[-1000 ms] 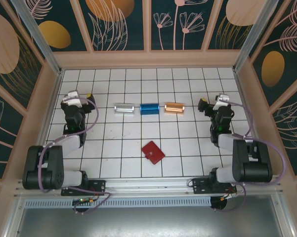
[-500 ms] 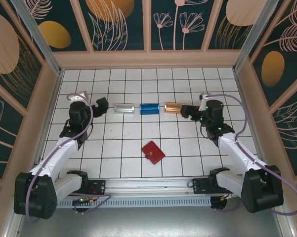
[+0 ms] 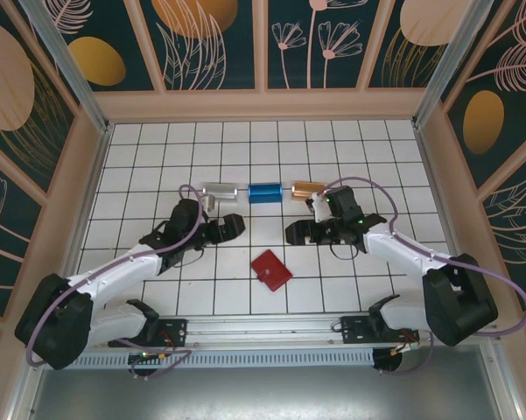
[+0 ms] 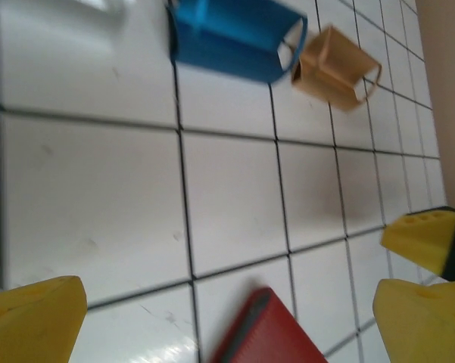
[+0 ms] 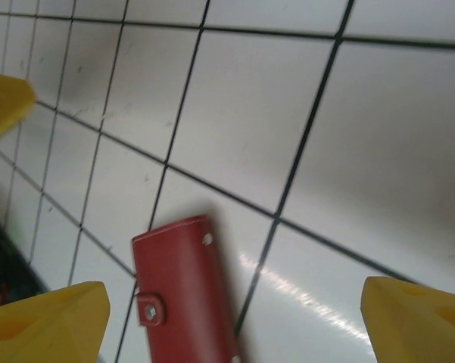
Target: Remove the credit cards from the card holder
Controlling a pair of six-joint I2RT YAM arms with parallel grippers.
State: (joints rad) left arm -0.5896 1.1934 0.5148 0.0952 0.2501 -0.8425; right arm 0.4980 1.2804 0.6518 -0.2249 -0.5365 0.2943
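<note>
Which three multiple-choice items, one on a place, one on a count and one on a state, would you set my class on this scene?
1. Where does the red card holder lie?
A. Nearer the arm bases than the row of blocks
B. Against the far wall
C. On a block

2. How many metallic blocks form the row?
A. Two
B. Three
C. Five

3. What state is the card holder in?
A. Spread open, cards out
B. Folded shut on the table
C. Lifted in jaws

Answers: 1 A, it lies on the row's near side. 2 B, silver block, blue block, copper block. 3 B, the right wrist view shows it folded shut.
</note>
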